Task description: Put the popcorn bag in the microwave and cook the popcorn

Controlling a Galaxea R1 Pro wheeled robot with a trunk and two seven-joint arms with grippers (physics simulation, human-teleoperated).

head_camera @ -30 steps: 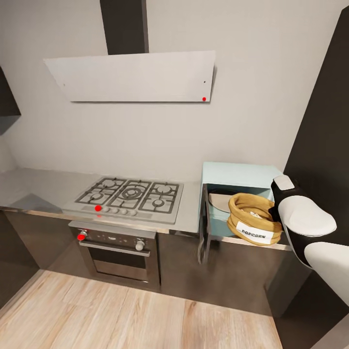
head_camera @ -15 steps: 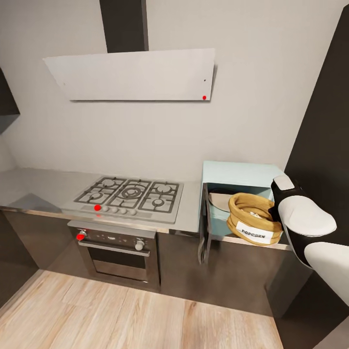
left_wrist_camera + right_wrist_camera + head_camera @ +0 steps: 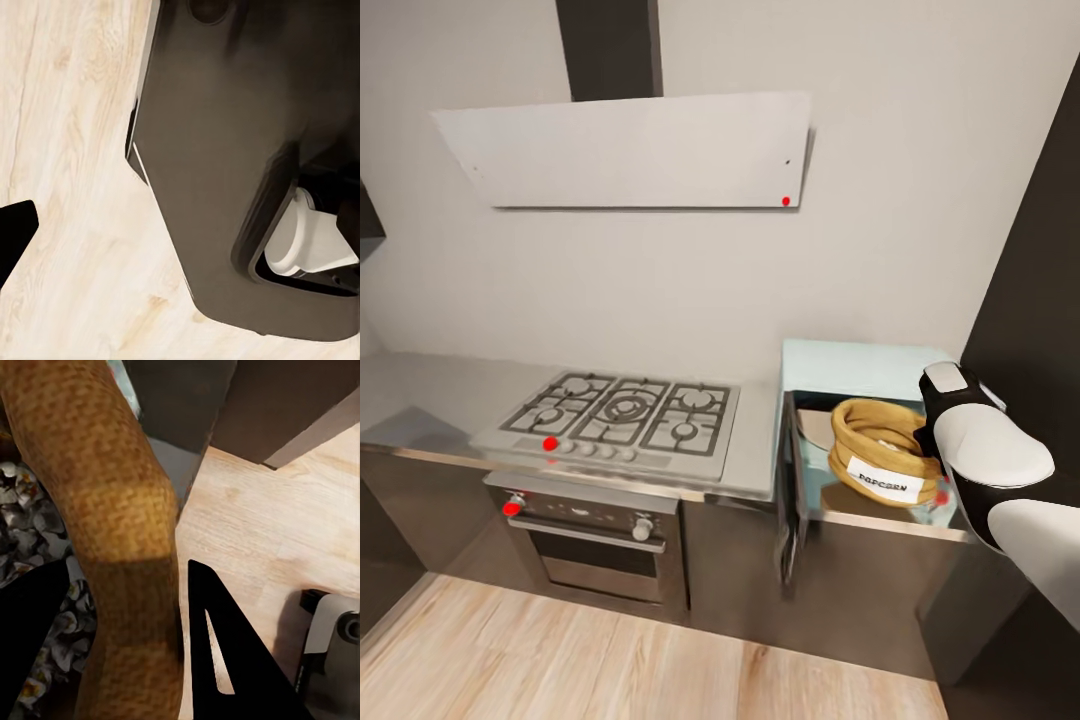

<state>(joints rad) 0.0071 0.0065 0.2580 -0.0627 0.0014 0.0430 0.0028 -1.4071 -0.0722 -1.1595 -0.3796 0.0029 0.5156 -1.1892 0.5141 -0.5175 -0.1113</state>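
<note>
The mint-blue microwave (image 3: 857, 362) stands on the steel countertop (image 3: 420, 392) at the right, its dark door (image 3: 791, 492) swung open toward me. The tan popcorn bag (image 3: 882, 448), label facing out, is in the microwave's opening. My right arm reaches to the bag's right side and hides its gripper in the head view. In the right wrist view the bag's rolled rim (image 3: 120, 532) runs between the two black fingers (image 3: 225, 660) of my right gripper (image 3: 124, 652), which is shut on it. Pale popcorn (image 3: 41, 585) lies inside the bag. My left gripper hangs low, one finger (image 3: 15, 234) over the floor.
A grey gas hob (image 3: 622, 412) sits left of the microwave, with a built-in oven (image 3: 592, 540) below and a hood (image 3: 630, 150) above. A tall dark cabinet (image 3: 1040, 290) stands close on the right. Wooden floor (image 3: 610, 660) runs along the cabinets; my dark base (image 3: 225, 150) is beside the left gripper.
The whole head view has shifted as the camera moved nearer the counter. The bag, still held by the right gripper, now sits farther in over the microwave's floor.
</note>
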